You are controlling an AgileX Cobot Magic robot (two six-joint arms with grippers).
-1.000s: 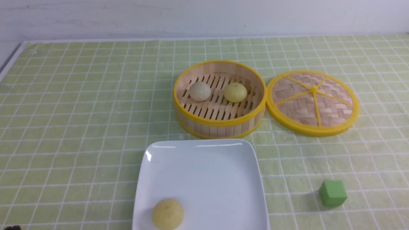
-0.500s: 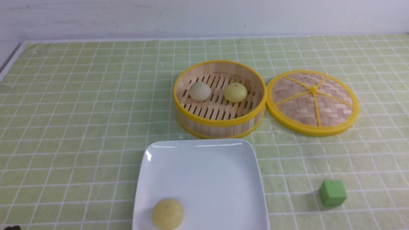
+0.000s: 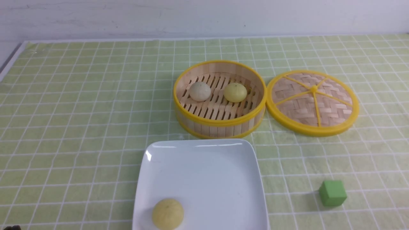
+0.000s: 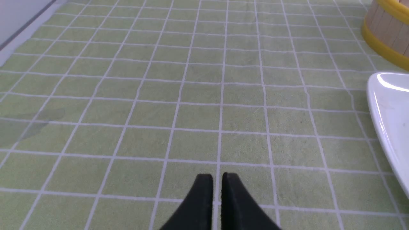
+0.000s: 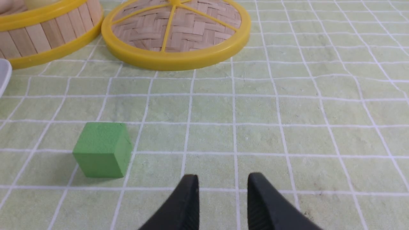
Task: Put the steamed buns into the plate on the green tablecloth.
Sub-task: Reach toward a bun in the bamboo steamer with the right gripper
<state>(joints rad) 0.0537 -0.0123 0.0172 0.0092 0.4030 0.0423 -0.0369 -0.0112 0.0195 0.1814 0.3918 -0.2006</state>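
Note:
On the green tablecloth [image 3: 80, 111] lies the white square plate [image 3: 207, 172]. One pale yellow bun [image 3: 167, 213] sits in its near left corner. An off-white bun [image 3: 200, 91] and a second pale yellow bun [image 3: 235, 92] sit in the bamboo steamer [image 3: 220, 123] behind the plate. My left gripper [image 4: 217, 177] is shut and empty, low over bare cloth, with the plate's edge [image 4: 389, 111] off to one side. My right gripper [image 5: 223, 179] is open and empty over bare cloth, near the green cube [image 5: 102, 149]. Neither gripper shows clearly in the front view.
The steamer's woven lid [image 3: 312, 102] lies flat just right of the steamer, and shows in the right wrist view [image 5: 175, 32]. The green cube [image 3: 332, 193] sits right of the plate. The cloth's left edge [image 3: 12, 60] runs by the table border.

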